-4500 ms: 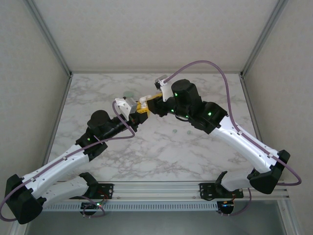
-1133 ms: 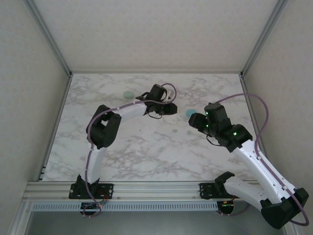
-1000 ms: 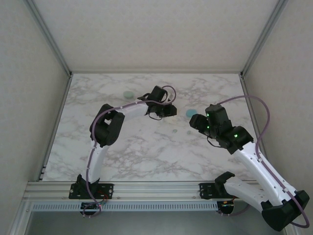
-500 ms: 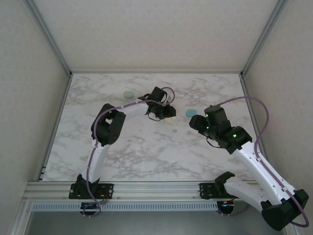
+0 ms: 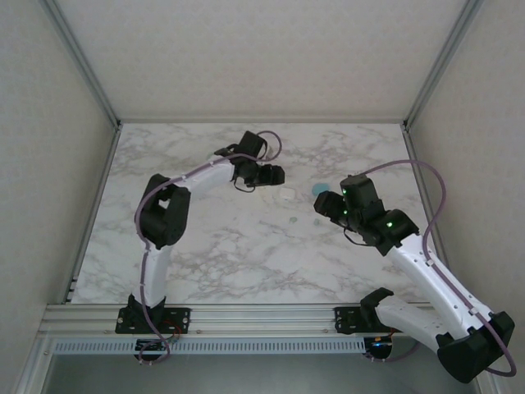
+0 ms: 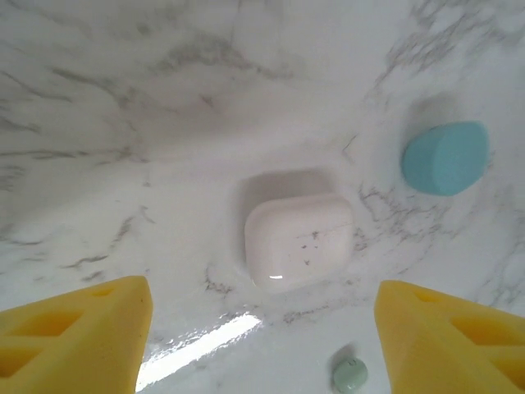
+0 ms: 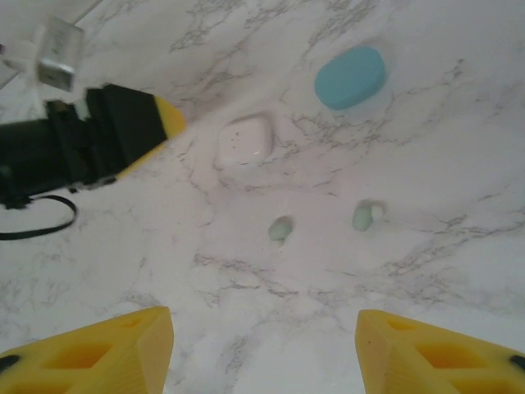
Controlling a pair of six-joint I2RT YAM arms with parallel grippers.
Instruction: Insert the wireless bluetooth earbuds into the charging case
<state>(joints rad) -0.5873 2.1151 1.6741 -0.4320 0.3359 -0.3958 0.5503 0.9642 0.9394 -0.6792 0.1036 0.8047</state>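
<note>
A closed white charging case (image 6: pixel 299 240) lies flat on the marble, just ahead of my left gripper (image 6: pixel 262 345), which hangs open above it with nothing between its yellow fingers (image 6: pixel 74 328). From above, the white case (image 5: pixel 285 195) sits right of the left gripper (image 5: pixel 277 174). Two mint green earbuds (image 7: pixel 280 229) (image 7: pixel 362 217) lie loose on the table in front of my open, empty right gripper (image 7: pixel 262 353). One mint earbud (image 6: pixel 350 375) rests near the left gripper's right finger. The right gripper (image 5: pixel 322 203) hovers at mid right.
A closed light blue case (image 7: pixel 350 76) lies beyond the earbuds, right of the white case (image 7: pixel 245 139); the same blue case (image 5: pixel 321 190) sits close to the right wrist. The left gripper's yellow tip (image 7: pixel 168 121) reaches in from the left. Grey walls enclose the table.
The left gripper has come down toward the middle, opened and let go of the white case, which now lies on the table. The right arm has moved down and to the right.
</note>
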